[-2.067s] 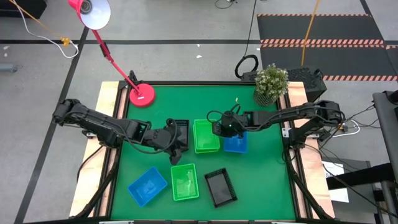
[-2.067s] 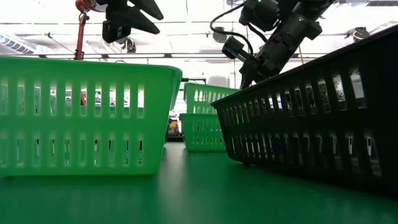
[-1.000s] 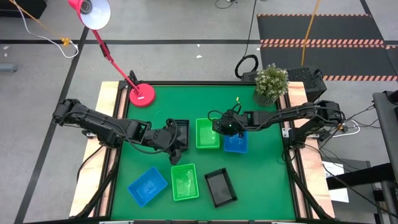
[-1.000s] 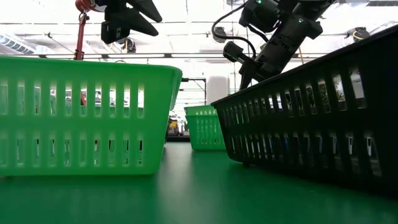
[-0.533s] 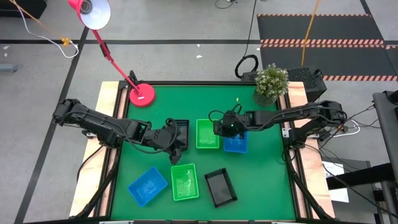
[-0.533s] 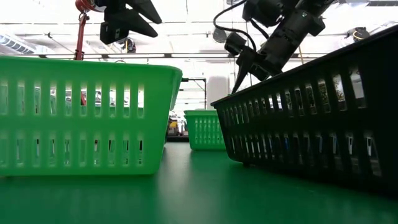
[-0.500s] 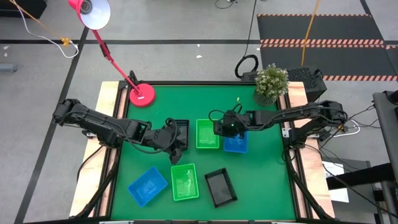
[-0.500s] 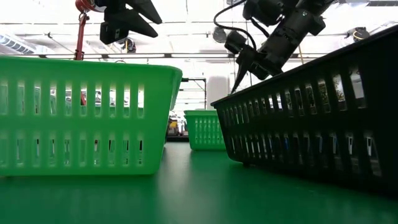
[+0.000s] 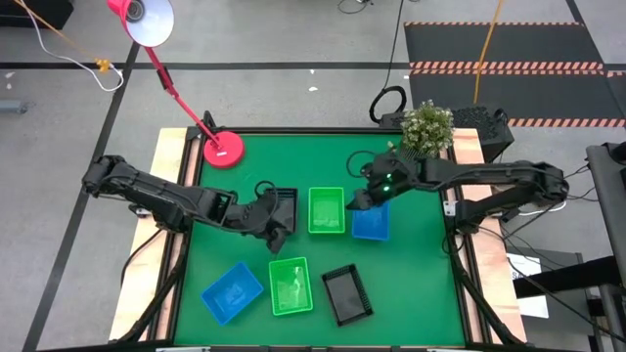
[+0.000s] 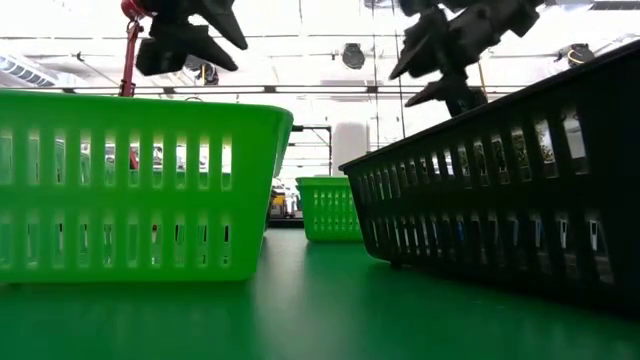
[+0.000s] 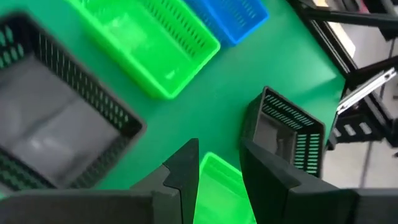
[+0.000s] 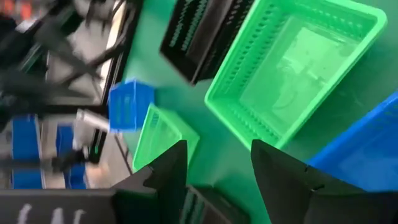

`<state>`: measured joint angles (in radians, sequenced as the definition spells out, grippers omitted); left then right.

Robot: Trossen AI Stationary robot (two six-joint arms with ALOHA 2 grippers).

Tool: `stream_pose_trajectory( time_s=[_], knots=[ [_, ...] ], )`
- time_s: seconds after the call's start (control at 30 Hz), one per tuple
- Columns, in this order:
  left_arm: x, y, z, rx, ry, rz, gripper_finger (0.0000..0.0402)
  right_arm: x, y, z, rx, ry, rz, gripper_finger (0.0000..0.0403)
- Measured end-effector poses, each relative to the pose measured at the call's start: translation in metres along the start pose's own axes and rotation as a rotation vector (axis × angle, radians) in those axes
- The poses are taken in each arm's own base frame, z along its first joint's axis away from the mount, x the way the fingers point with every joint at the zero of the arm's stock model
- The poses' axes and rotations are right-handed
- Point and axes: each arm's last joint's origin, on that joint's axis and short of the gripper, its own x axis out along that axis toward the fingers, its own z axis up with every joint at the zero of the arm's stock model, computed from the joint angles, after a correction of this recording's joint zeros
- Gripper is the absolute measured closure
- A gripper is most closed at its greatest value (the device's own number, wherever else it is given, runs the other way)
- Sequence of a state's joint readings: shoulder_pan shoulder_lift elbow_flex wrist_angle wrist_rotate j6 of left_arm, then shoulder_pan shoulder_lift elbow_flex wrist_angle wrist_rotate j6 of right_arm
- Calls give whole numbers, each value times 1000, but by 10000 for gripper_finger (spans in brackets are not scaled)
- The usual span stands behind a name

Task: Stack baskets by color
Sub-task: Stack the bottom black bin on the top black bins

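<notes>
Now my right gripper (image 9: 354, 203) hangs spread and empty above the gap between the centre green basket (image 9: 326, 211) and the blue basket (image 9: 372, 224). My left gripper (image 9: 282, 238) sits parted and empty by the black basket (image 9: 281, 204); 3 more baskets sit along the near edge.

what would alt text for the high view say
Two dark robot arms reach over a green table holding six small baskets: the left hand by a black basket, the right hand open between a green basket and a blue basket.
</notes>
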<state>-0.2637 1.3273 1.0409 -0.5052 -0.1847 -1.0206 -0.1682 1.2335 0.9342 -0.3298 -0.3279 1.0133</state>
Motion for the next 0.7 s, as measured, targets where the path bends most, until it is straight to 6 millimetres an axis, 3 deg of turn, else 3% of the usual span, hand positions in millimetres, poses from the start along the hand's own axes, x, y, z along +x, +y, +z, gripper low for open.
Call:
stream_pose_trajectory(
  time_s=[0.33,0.57,0.7],
  knots=[
    [-7,-14,-32,-303,119,-26,286,-52,-9,10,-270,-10,95,231],
    [-14,-15,-53,-503,198,50,286,-73,-17,15,-377,-77,84,232],
    [-11,-20,-52,-534,200,47,286,-80,-21,13,-419,-44,104,232]
  ],
)
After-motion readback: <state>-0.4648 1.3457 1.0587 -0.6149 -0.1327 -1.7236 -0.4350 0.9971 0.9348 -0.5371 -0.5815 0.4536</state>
